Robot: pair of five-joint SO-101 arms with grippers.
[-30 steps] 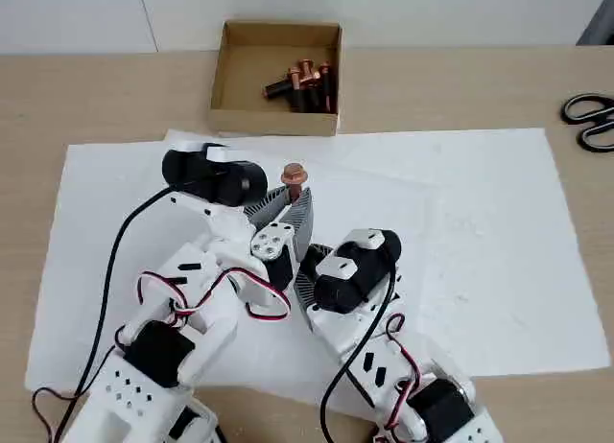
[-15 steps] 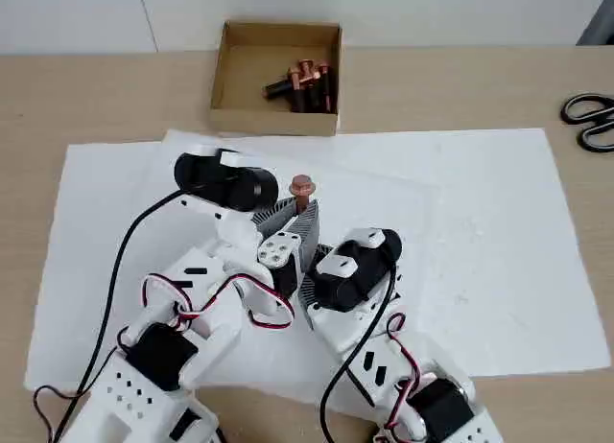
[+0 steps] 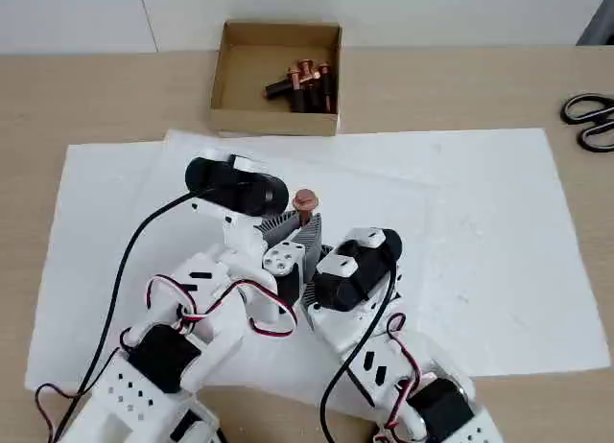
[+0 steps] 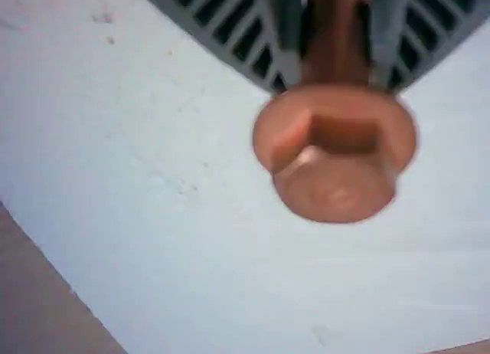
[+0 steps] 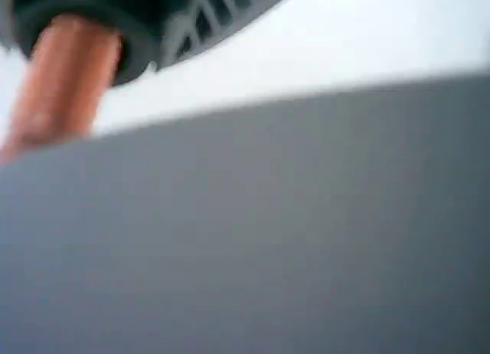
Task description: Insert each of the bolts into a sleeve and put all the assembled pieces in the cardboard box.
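Note:
My left gripper is shut on a copper bolt above the white paper, the hex head pointing toward the cardboard box. In the left wrist view the bolt sticks out between the ribbed grey fingers. My right gripper sits close against the left one, mostly hidden under its own wrist. In the right wrist view a black sleeve sits in my right gripper with the bolt's copper shaft entering it. Several assembled pieces lie in the box.
A white paper sheet covers the middle of the wooden table. Scissors lie at the far right edge. A broad grey surface blocks most of the right wrist view. The box stands at the back, beyond both arms.
My left arm has carried the bolt toward the front and to the right, closer to the right gripper. The right arm has stayed in place.

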